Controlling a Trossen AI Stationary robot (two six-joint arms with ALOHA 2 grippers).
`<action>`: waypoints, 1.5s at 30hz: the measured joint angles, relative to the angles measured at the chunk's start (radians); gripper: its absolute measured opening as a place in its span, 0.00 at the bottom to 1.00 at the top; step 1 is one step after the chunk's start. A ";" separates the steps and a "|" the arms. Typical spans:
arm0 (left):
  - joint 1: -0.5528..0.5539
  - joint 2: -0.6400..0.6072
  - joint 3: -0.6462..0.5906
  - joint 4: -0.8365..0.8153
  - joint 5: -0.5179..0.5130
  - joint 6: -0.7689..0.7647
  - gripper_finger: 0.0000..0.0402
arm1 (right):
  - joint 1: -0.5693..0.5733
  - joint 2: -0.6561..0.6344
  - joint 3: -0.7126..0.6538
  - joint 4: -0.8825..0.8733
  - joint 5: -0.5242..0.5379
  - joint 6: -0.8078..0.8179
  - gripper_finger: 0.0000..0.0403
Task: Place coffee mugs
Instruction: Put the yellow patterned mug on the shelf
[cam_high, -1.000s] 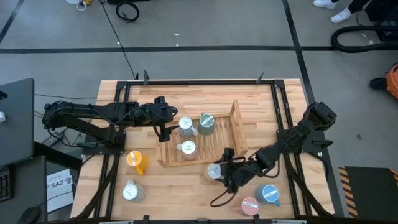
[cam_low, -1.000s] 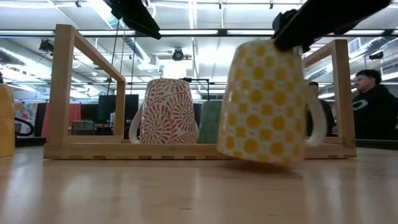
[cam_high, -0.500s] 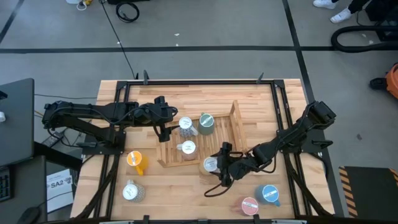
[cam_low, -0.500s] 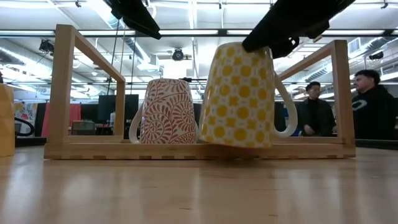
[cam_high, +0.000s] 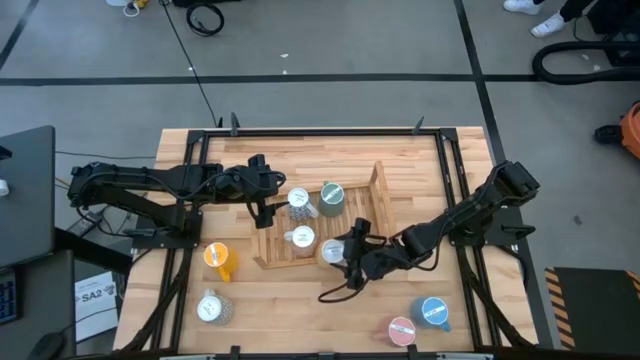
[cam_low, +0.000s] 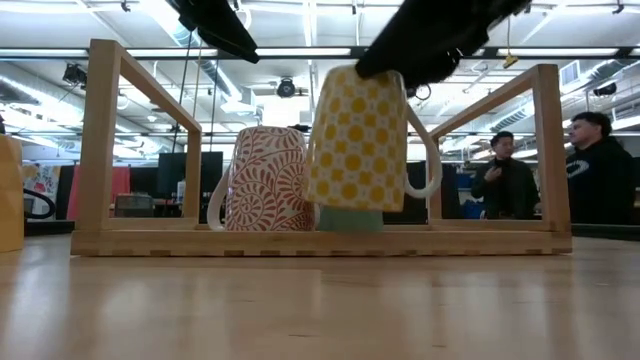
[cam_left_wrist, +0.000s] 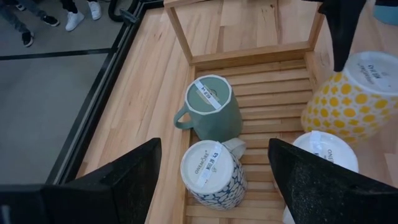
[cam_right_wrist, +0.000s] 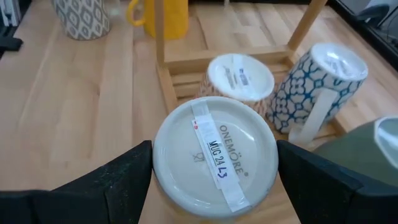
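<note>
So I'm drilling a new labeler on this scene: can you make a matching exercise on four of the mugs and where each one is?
Things:
1. yellow-dotted mug
2. green mug
3. orange mug
4. blue mug

Places:
A. on the bare table beside the pink mug
B. held upside down in the right gripper
C. on the table, on the left arm's side of the wooden rack
D. upside down inside the rack

Pairs: 1-B, 2-D, 3-C, 4-A
</note>
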 joint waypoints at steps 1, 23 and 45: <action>0.000 0.000 0.000 0.000 0.000 0.000 0.75 | -0.002 0.000 0.010 -0.012 0.000 -0.003 0.80; 0.000 0.000 0.000 0.000 0.000 0.000 0.75 | -0.104 -0.001 0.083 -0.258 0.028 0.262 0.81; 0.000 0.000 0.000 -0.002 0.000 0.000 0.75 | -0.141 0.077 0.083 -0.226 0.072 0.537 0.81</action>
